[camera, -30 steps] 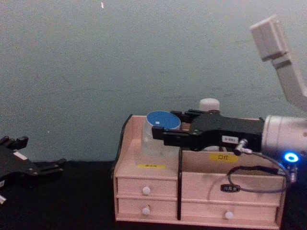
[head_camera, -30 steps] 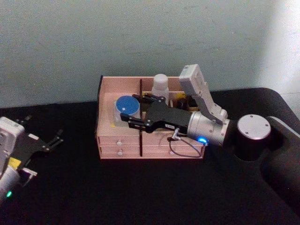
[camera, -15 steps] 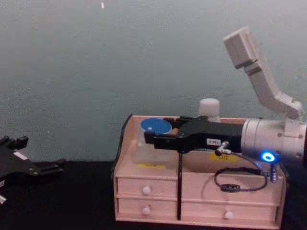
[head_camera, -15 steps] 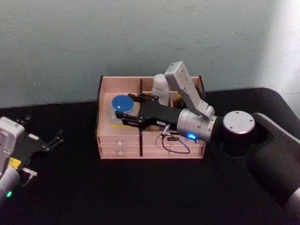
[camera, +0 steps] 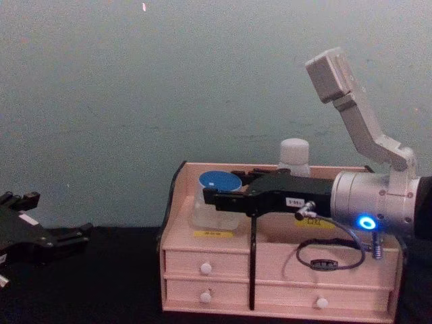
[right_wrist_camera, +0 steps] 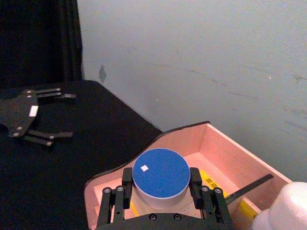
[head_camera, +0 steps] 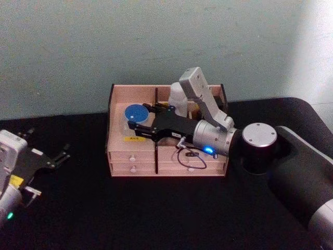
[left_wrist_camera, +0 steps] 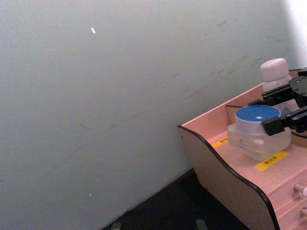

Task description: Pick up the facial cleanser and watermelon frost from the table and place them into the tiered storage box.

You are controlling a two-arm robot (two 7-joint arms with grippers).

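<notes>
Head view has the tiered storage box [head_camera: 117, 151] sitting on the black table [head_camera: 156, 213], and the right arm reaches across its top from the right. The right gripper [head_camera: 137, 128] is over the box's left compartment, jaws closed around the watermelon frost [head_camera: 134, 117], one finger on each side of the jar just under the blue lid. Looks like the jar is down on the compartment floor by the yellow label. The facial cleanser [head_camera: 177, 97] stands upright in the back right compartment. Left gripper [head_camera: 47, 151] is parked way off to the left over the table, fingers spread, nothing in it.
</notes>
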